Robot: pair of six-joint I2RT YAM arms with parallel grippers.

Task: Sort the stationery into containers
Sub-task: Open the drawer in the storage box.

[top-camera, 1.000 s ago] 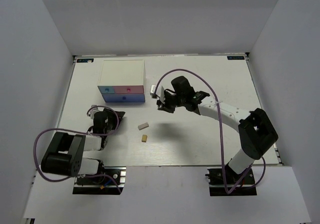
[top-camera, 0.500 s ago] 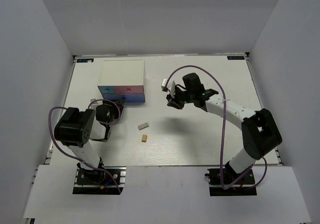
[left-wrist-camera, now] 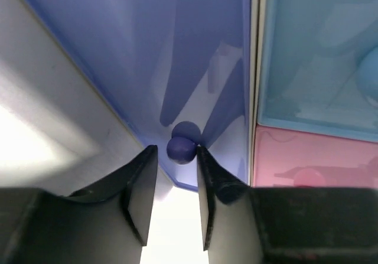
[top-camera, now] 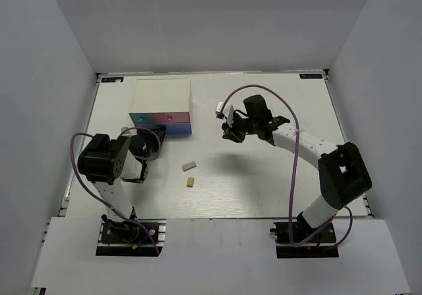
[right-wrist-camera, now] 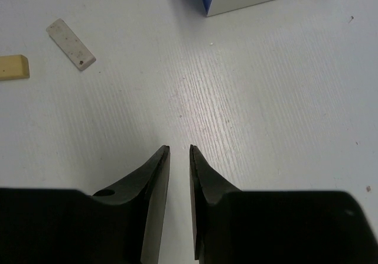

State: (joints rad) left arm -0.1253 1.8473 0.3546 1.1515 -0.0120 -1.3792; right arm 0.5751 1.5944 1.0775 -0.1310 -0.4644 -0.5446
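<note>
Top external: grey-white eraser (top-camera: pixel 190 166) flat on table (top-camera: pixel 277 183), long axis slanting near-left to far-right; tan eraser (top-camera: pixel 190 182) just nearside, stubby, axis unclear. Both unsorted, apart from drawer box (top-camera: pixel 161 96). Drawers closed, contents hidden; no markers seen. Left gripper (left-wrist-camera: pixel 176 157) narrow round dark-blue drawer knob (left-wrist-camera: pixel 181 149), clamp cannot tell; probably drawer-opening step. Right gripper (right-wrist-camera: pixel 179 157) narrow slit, empty, over table
</note>
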